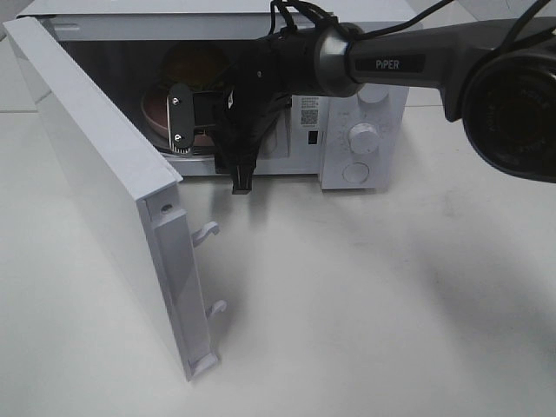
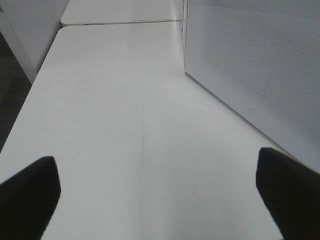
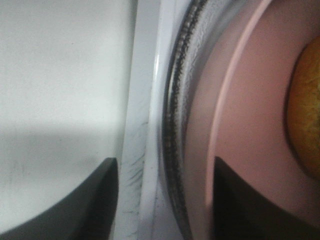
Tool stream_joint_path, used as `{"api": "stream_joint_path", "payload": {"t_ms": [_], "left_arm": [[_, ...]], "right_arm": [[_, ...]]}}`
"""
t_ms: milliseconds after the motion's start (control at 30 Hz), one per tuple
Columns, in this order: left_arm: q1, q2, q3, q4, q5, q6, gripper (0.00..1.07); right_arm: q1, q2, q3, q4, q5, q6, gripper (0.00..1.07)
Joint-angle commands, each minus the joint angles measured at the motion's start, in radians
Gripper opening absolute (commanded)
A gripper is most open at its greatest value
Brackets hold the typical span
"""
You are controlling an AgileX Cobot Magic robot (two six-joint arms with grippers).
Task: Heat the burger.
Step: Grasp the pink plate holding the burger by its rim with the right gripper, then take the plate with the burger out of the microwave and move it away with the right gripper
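A white microwave (image 1: 356, 130) stands open on a white counter (image 1: 365, 295), its door (image 1: 104, 174) swung wide toward the near left. Inside, the burger (image 1: 195, 62) sits on a pink plate (image 3: 250, 125) resting on the glass turntable (image 3: 175, 125); only its golden-brown bun shows in the high view, toward the far side of the cavity. The right end effector (image 3: 162, 200) reaches into the oven's mouth, its dark fingers (image 3: 95, 200) parted on either side of the near rims of plate and turntable, one outside and one over the plate; whether they press on the rims cannot be told. The left end effector (image 2: 160, 192) hangs over bare counter just beside the microwave's open door, its fingers spread wide and holding nothing.
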Motion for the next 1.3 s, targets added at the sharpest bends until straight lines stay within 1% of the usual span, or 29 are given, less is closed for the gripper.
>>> {"api": "stream_joint_path", "payload": {"t_ms": [33, 67, 100, 133, 167, 667, 933, 1000, 1100, 1167, 1267, 1300], "left_arm": [[0.001, -0.007, 0.004, -0.003, -0.008, 0.000, 1.01], [0.001, -0.007, 0.004, -0.003, -0.008, 0.000, 1.01], [0.001, -0.007, 0.004, -0.003, -0.008, 0.000, 1.01], [0.001, -0.007, 0.004, -0.003, -0.008, 0.000, 1.01], [0.001, -0.007, 0.004, -0.003, -0.008, 0.000, 1.01], [0.001, -0.007, 0.004, -0.003, -0.008, 0.000, 1.01], [0.001, -0.007, 0.004, -0.003, -0.008, 0.000, 1.01], [0.001, -0.007, 0.004, -0.003, -0.008, 0.000, 1.01], [0.001, -0.007, 0.004, -0.003, -0.008, 0.000, 1.01], [0.001, -0.007, 0.004, -0.003, -0.008, 0.000, 1.01], [0.001, -0.007, 0.004, -0.003, -0.008, 0.000, 1.01], [0.001, -0.007, 0.004, -0.003, -0.008, 0.000, 1.01]], "right_arm": [[0.001, 0.017, -0.001, 0.007, 0.024, 0.014, 0.23], [0.001, 0.017, -0.001, 0.007, 0.024, 0.014, 0.23], [0.001, 0.017, -0.001, 0.007, 0.022, 0.014, 0.09], [0.001, 0.017, -0.001, 0.007, 0.022, 0.014, 0.09], [0.001, 0.017, -0.001, 0.007, 0.022, 0.013, 0.00], [0.003, 0.016, -0.001, 0.007, 0.034, 0.004, 0.00], [0.003, -0.021, 0.004, 0.007, 0.064, -0.053, 0.00], [0.003, -0.051, 0.028, 0.008, 0.063, -0.098, 0.00], [0.003, -0.059, 0.035, 0.008, 0.062, -0.106, 0.00], [0.003, -0.089, 0.084, 0.031, 0.039, -0.147, 0.00], [0.003, -0.097, 0.096, 0.037, 0.034, -0.160, 0.00], [0.003, -0.119, 0.128, 0.058, 0.009, -0.206, 0.00]]}}
